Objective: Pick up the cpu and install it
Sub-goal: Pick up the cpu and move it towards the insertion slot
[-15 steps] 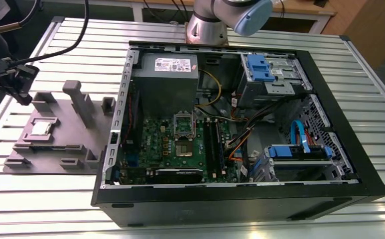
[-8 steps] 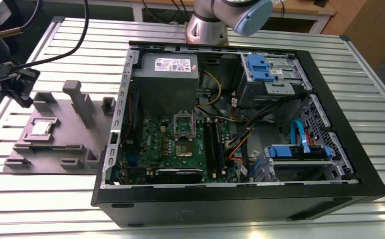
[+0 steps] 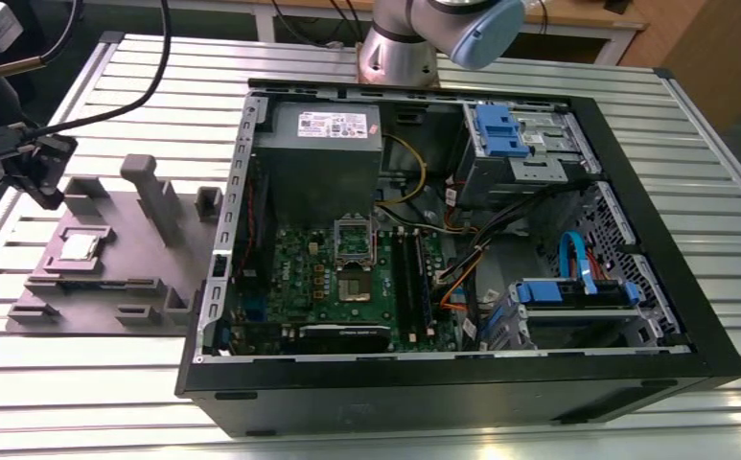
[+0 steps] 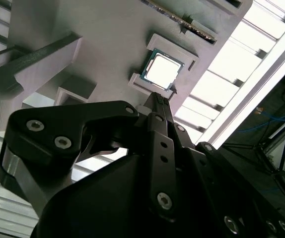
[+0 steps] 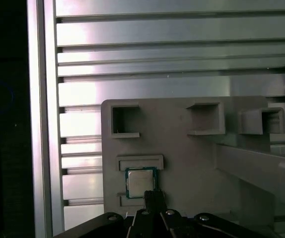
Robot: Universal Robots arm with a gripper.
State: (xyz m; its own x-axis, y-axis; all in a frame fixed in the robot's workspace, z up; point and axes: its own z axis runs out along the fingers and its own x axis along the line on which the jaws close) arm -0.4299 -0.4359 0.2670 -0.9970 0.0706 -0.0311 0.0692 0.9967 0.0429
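Grey plastic is what I hang over: a holder [image 3: 133, 264] lying on the silver slatted table [image 3: 89, 422], at the exterior view's left. I am on the first step, the picking up, and it is not done yet. My gripper [image 5: 153, 196] is narrow. Its black fingertips are pressed together and it holds nothing. Its tip is near one edge of the cpu [image 5: 141, 181], but I cannot tell if it touches.

The cpu sits flat in its own small pocket in the holder, with a low lip on two sides. It is a little square chip. Its top is shiny silver metal that glows bright in both wrist views, and a thin greenish rim runs round it. It looks thin and smooth, so I think it could slip.

I think a good grab calls for fingers spread wider than the chip, set straight over it and closing softly on two edges.

Over at the exterior view's right lies the open black computer case [image 3: 473, 374]. Inside is the green motherboard [image 3: 306, 278]. On it is the square socket [image 3: 352, 286] with a dark middle, well apart from the cpu. So I judge the installing has not begun.
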